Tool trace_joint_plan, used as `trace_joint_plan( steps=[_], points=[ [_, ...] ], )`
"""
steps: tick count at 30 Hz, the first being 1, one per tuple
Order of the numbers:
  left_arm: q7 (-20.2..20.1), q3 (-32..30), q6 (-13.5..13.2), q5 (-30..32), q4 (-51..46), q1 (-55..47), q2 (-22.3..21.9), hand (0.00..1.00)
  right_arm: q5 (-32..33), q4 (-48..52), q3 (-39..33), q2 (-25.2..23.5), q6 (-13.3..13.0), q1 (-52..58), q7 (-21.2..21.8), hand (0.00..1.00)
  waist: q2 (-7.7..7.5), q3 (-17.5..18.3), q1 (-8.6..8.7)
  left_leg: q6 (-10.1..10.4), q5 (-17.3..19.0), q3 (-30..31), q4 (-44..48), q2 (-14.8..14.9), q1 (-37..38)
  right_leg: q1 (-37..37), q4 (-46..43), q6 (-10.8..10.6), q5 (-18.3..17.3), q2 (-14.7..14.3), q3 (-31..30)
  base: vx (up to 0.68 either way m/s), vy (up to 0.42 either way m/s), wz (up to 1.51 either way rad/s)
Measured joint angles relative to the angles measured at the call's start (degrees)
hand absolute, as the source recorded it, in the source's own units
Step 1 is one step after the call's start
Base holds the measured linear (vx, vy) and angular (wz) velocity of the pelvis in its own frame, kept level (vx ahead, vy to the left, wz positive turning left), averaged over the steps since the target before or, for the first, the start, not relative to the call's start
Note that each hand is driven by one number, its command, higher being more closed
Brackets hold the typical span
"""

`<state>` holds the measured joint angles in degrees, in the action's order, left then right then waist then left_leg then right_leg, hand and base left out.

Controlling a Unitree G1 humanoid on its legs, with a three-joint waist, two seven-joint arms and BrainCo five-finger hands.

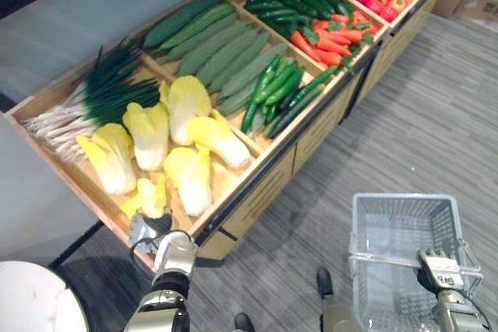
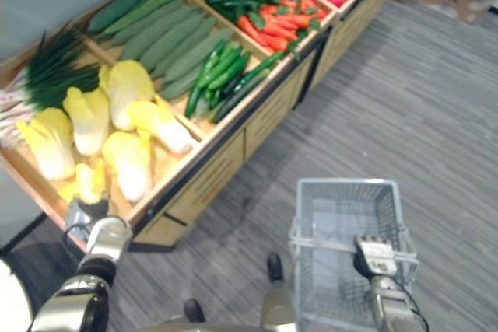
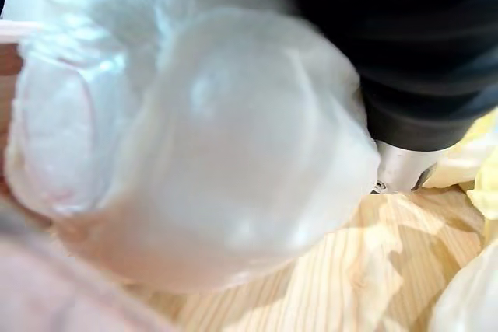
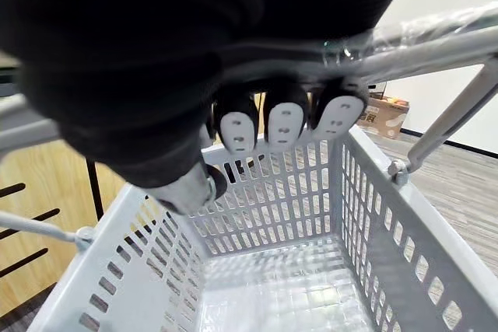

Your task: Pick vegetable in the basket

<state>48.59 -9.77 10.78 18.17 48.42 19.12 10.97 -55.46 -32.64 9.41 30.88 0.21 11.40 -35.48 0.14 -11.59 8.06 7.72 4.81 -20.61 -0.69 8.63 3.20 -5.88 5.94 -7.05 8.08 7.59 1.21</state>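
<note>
- Right hand, at 5 o'clock, curls round the handle of the empty grey basket, holding it level for loading.
- Left hand, at 7 o'clock, reaches the small cabbage in the wooden bin's near corner; I cannot tell its grip.

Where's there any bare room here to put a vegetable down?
The basket, held by the right hand, is empty: its whole bottom is free. A patch of bare wood shows between the cabbages and the bin's front rim, near the left hand. The gourds, green peppers and carrots lie packed, without gaps.
</note>
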Motion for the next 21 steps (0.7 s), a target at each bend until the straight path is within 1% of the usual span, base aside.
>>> trace_joint_plan(
  steps=[2,4,6,8,11,14,15,18,21],
  points=[
    [-0.4,0.4,-0.1,0.0,-5.2,-1.7,-0.7,1.0,-0.7,-0.1,-0.2,-1.1,0.6,0.1,1.0,1.0,-0.71,-0.4,-0.35,-0.2,-0.2,0.7,0.0,0.0,0.0,0.4,0.0,0.0,0.0,0.1,0.7,-0.02,-0.025,0.15],
    [-1.8,0.4,-0.1,0.0,-8.1,-2.8,-0.9,1.0,-0.8,-0.1,-0.8,-1.8,0.7,0.1,1.4,1.0,-0.88,-0.3,-0.43,-0.2,-0.2,1.0,0.0,-0.1,0.0,0.6,0.0,0.0,0.0,0.2,1.1,-0.02,-0.023,0.1],
    [-2.9,0.4,-0.1,0.2,-12.1,-4.2,-2.0,1.0,-0.8,-0.5,-2.4,-2.9,0.8,0.5,1.6,1.0,-0.88,-0.3,-0.57,-0.3,-0.2,1.3,0.0,-0.2,0.0,0.9,0.0,0.0,0.0,0.4,1.6,-0.01,-0.017,0.1],
    [-4.0,0.9,-0.1,0.8,-15.0,-5.4,-2.7,1.0,-0.8,-0.8,-3.0,-3.0,0.9,1.0,1.8,1.0,-0.89,-0.3,-0.57,-0.3,-0.2,1.9,0.1,-0.3,0.0,1.2,0.0,0.0,0.0,0.5,2.0,-0.02,-0.018,0.1],
    [-4.7,0.9,-0.1,1.1,-18.3,-6.8,-3.2,1.0,-0.9,-1.1,-4.6,-4.0,0.9,1.2,2.3,1.0,-0.9,-0.2,-0.6,-0.3,-0.3,2.2,0.3,-0.3,0.0,1.4,0.0,0.0,0.0,0.5,2.2,-0.02,-0.024,0.05],
    [-5.3,1.1,-0.1,3.1,-22.1,-8.6,-5.0,1.0,-0.9,-1.6,-5.3,-4.4,1.0,1.5,2.8,1.0,-0.82,-0.1,-0.64,-0.3,-0.2,2.6,0.9,-0.1,0.0,2.0,0.0,0.0,0.0,0.5,2.6,-0.04,-0.035,0.05],
    [-5.8,1.0,-0.1,3.2,-23.8,-9.5,-5.8,1.0,-0.9,-1.6,-5.7,-4.6,1.0,1.7,3.6,1.0,-0.79,0.4,-0.69,-0.3,-0.2,2.7,1.0,0.1,0.0,2.0,0.0,0.0,0.0,0.4,2.7,-0.05,-0.037,0.03],
    [-6.3,1.0,-0.1,3.4,-26.6,-11.1,-7.0,1.0,-1.1,-1.6,-6.5,-5.0,1.0,2.4,4.0,1.0,-0.62,1.5,-0.86,-0.3,-0.2,2.8,1.2,0.2,-0.1,2.1,0.0,0.0,0.0,0.3,2.8,-0.05,-0.032,0.0],
    [-6.4,0.9,-0.1,3.4,-28.5,-12.3,-7.2,1.0,-2.1,-1.6,-6.9,-5.1,1.0,2.8,4.6,1.0,-0.65,2.4,-0.84,-0.3,-0.3,2.9,1.3,0.2,-0.1,2.1,-0.1,0.0,0.0,0.3,2.9,-0.04,-0.023,0.01]
  ],
)
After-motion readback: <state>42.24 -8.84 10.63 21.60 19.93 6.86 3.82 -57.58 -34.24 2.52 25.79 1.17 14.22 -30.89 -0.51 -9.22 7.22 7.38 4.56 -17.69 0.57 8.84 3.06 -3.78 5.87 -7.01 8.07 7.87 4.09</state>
